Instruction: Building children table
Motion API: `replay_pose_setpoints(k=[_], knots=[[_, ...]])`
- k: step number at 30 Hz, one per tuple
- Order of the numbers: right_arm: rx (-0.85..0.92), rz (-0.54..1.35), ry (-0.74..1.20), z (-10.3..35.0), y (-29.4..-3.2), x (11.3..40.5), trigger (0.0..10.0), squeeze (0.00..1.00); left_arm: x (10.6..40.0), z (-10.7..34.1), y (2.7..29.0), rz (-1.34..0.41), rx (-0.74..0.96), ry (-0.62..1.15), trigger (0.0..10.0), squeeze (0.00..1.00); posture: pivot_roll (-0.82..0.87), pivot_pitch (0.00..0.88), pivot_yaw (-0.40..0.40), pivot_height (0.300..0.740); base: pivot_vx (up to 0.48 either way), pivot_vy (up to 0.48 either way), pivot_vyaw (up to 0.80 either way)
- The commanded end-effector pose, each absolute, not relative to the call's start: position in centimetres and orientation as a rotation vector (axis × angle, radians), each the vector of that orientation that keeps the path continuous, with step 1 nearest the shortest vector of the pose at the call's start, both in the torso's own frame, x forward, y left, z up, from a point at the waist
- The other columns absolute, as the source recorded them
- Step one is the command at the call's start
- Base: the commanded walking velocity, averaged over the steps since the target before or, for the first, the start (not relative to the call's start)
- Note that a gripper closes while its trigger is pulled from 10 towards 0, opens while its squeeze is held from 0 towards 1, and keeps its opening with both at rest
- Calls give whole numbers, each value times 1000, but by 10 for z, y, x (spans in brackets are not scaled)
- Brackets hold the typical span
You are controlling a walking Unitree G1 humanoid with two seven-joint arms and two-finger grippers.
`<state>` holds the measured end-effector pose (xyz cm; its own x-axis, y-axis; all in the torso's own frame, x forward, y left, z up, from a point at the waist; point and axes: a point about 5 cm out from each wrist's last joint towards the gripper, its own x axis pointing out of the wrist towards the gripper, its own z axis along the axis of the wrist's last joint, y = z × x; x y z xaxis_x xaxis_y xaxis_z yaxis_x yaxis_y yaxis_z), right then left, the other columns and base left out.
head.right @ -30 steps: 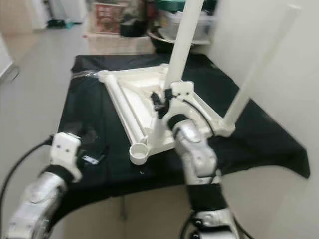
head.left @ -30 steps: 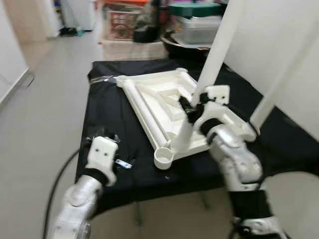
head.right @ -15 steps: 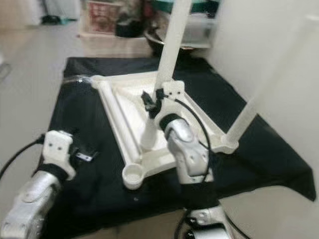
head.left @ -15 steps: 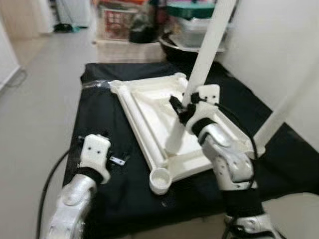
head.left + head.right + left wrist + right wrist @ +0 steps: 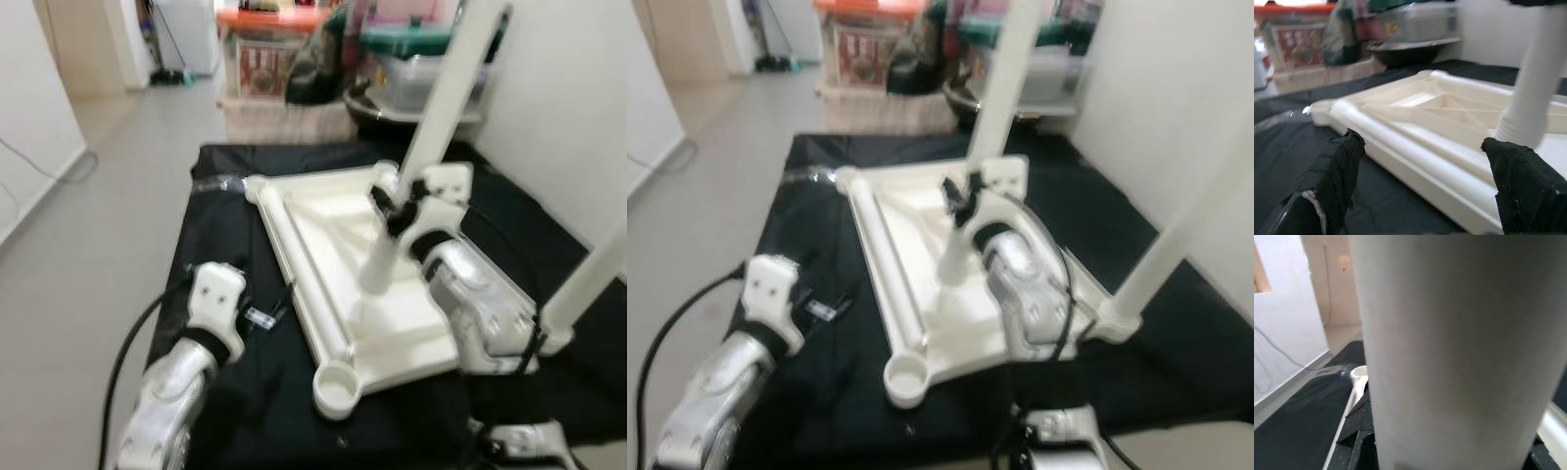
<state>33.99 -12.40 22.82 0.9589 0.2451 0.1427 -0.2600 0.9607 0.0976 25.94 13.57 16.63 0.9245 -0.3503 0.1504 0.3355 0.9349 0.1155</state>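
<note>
Smooth cylindrical leg [image 5: 421,157] seemingly clamped by right gripper [image 5: 397,211].

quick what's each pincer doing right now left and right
Left pincer: open, empty, beside the tabletop.
Right pincer: shut on the white table leg.

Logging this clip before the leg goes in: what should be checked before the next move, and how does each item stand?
1. Right tool shut on leg: ok.
2. Leg end over a corner socket: not ok; it hangs above the tabletop's middle panel.
3. Near socket free: ok.
4. Left tool open, beside the tabletop: ok.
5. Fitted leg at the right corner standing: ok.
6. Leg thread undamaged: cannot tell.
</note>
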Motion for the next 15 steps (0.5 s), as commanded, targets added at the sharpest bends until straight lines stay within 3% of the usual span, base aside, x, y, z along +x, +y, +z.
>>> replay_pose_setpoints(k=[1,15], knots=[[108,291,-144,232,-118,339,10000,0,258,164,137,-359,98,-162,10000,0,42,0,-103,740,0,0,-463],[59,306,-164,236,-123,339,10000,0,253,161,133,-422,110,-143,10000,0,40,0,-103,740,0,0,0]])
